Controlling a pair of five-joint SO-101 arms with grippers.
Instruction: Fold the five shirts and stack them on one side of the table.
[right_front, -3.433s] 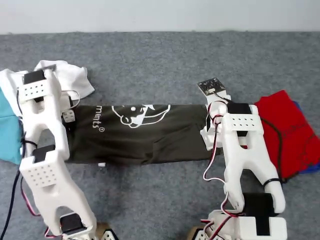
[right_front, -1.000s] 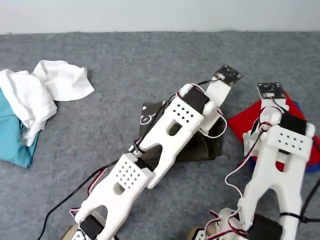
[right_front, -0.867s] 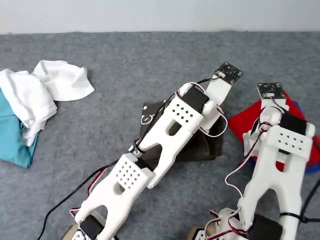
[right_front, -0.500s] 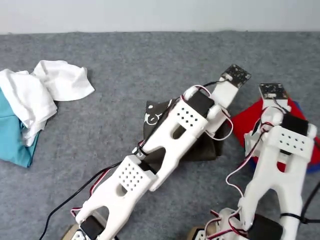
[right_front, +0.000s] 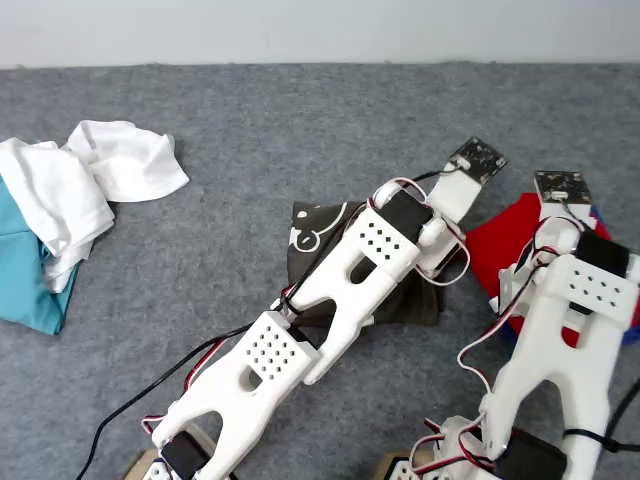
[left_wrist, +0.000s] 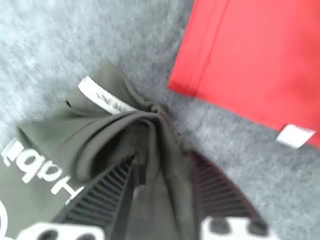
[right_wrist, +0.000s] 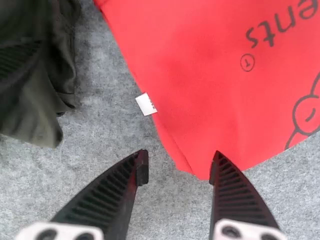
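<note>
Jaws of the left gripper (left_wrist: 162, 167) are opening to let go of a bunched fold of the dark olive shirt (left_wrist: 60, 145), cloth still between both fingers. We note the red shirt (left_wrist: 250, 55) just beside it, with a strip of grey mat (left_wrist: 45, 35) between them.

Right wrist view: the right gripper (right_wrist: 178, 167) stands wide apart with nothing between its fingers, above the red shirt's edge. A white tag (right_wrist: 146, 104) sticks out from that shirt's hem.

High view: the left arm (right_front: 370, 250) stretches diagonally over the dark olive shirt at mid-table. The right arm (right_front: 580, 290) is above the red shirt at the right side. We log a white shirt (right_front: 110, 165) and a teal shirt (right_front: 20, 270) heaped at the far left, well apart.
</note>
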